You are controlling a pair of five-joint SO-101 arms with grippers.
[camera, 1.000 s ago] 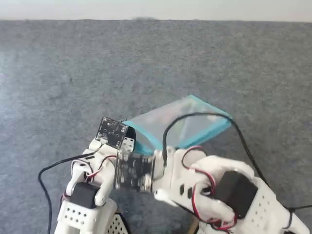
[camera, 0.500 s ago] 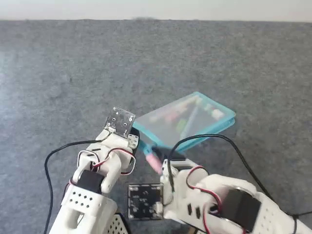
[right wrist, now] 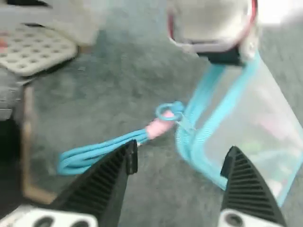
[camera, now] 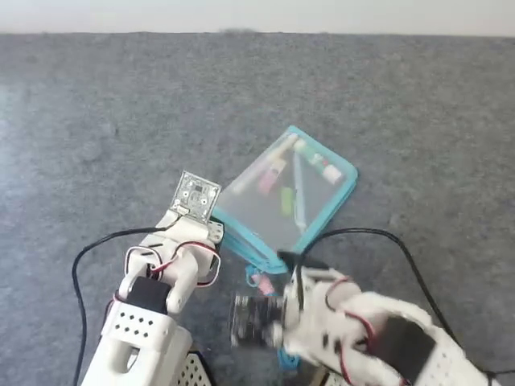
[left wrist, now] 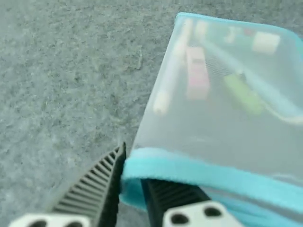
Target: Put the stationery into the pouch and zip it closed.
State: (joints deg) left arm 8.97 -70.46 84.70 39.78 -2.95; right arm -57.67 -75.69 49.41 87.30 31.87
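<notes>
At the near left, the left gripper (left wrist: pixel 134 187) has its fingers (left wrist: pixel 102 189) clamped on the teal-edged near corner of the pouch (left wrist: pixel 213 118). That grip seems meant as an anchor, keeping the zip edge taut and the pouch from sliding on the grey desk (camera: pixel 96 121) when the slider is pulled.

The pouch lies at the middle of the desk, turned at an angle, with its long side running from this held corner away to the far right. Through its clear face the stationery (camera: pixel 283 178) shows already inside: a pale stick, a pink piece, a green piece and a light blue pen-like shape, all lying loose toward the far end. The filling step therefore looks done and only the zip is left.

Away from the held corner, at the other end of the near edge of the pouch, sits the zip pull (right wrist: pixel 158 126), a pink tab on a ring with a teal cord (right wrist: pixel 94 152) trailing toward the arms' bases. Whether the zip is fully closed cannot be told.

At the near right, the right gripper (right wrist: pixel 181 151) hangs low over that pull with its fingers wide apart, holding nothing. The tab lies just ahead of the gap between them, so this arm appears placed to take hold of it.
</notes>
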